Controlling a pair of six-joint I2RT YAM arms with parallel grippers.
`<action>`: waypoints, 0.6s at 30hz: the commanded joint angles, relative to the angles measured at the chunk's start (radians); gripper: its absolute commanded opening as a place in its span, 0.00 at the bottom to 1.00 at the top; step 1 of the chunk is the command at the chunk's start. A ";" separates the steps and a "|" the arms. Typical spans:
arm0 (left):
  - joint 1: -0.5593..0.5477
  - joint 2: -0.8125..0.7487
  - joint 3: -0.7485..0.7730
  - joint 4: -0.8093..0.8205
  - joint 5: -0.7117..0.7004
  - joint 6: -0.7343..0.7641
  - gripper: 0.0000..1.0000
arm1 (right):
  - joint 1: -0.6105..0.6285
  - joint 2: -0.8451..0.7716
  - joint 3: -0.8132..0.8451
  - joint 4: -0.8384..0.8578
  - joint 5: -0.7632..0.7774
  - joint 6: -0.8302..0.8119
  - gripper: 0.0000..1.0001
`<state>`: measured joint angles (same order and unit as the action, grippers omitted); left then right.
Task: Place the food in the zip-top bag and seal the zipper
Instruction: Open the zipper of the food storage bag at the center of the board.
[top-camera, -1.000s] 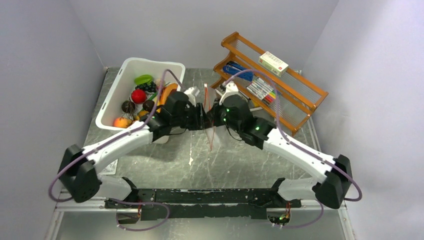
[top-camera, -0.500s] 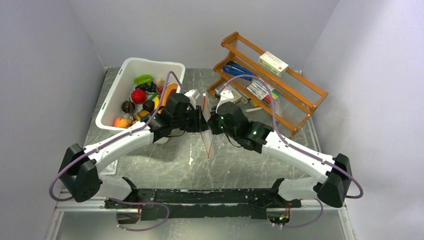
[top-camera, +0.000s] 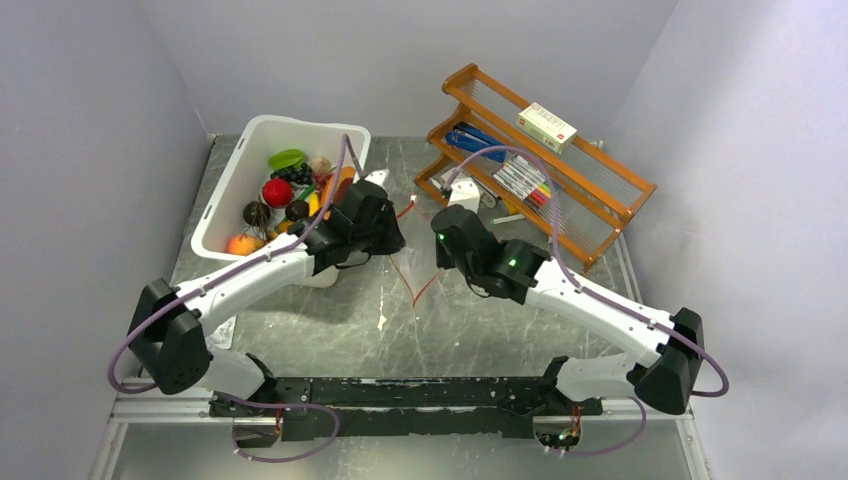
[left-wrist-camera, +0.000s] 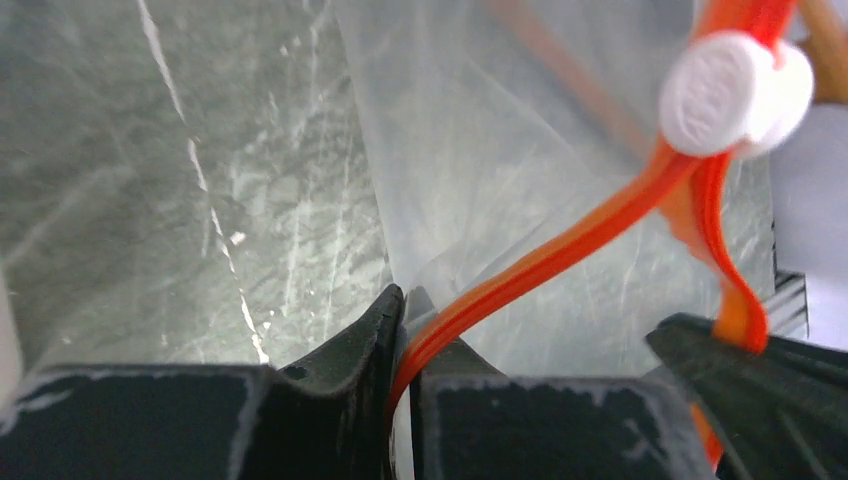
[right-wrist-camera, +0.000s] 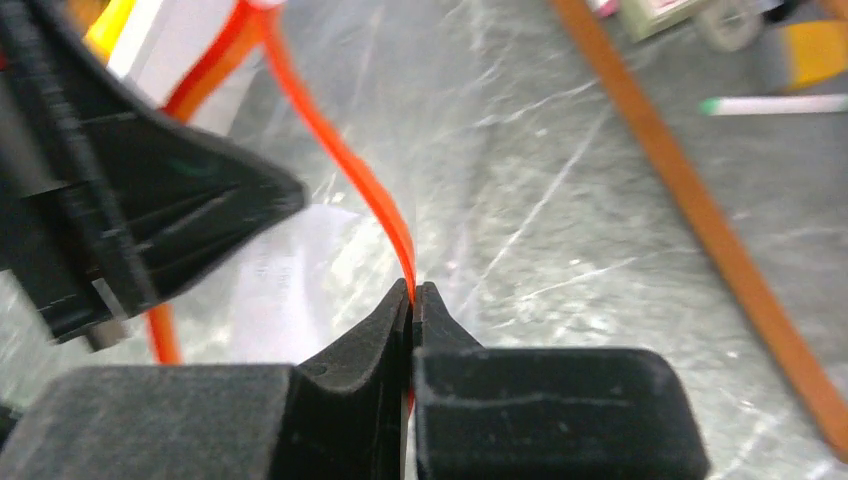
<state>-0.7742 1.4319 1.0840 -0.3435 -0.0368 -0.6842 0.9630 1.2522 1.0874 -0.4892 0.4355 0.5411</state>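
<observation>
Only the wrist views show the grips: left gripper (left-wrist-camera: 400, 335) and right gripper (right-wrist-camera: 412, 300) each pinch the zipper (left-wrist-camera: 560, 255), with its slider (left-wrist-camera: 737, 92) at two o'clock in the left view.

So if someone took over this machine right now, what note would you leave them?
Left end effector: shut on one lip of the zipper, near the white slider.
Right end effector: shut on the zipper too.
Zip-top bag: held between both arms, mouth parted, no food seen inside.
Food: in the white bin.
Done: bag gripped. Left: load the food, seal the zipper.
</observation>
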 joint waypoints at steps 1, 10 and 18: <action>-0.005 -0.074 0.118 -0.081 -0.186 0.027 0.07 | -0.015 -0.047 0.131 -0.209 0.290 0.040 0.00; -0.005 -0.034 0.158 -0.093 -0.251 0.070 0.07 | -0.021 -0.081 0.031 -0.186 0.228 0.101 0.00; -0.004 -0.013 0.083 0.025 -0.051 0.055 0.07 | -0.021 -0.062 -0.145 0.113 0.053 0.145 0.01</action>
<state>-0.7753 1.4094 1.2007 -0.3855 -0.1780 -0.6270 0.9474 1.1694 0.9642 -0.5293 0.5560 0.6308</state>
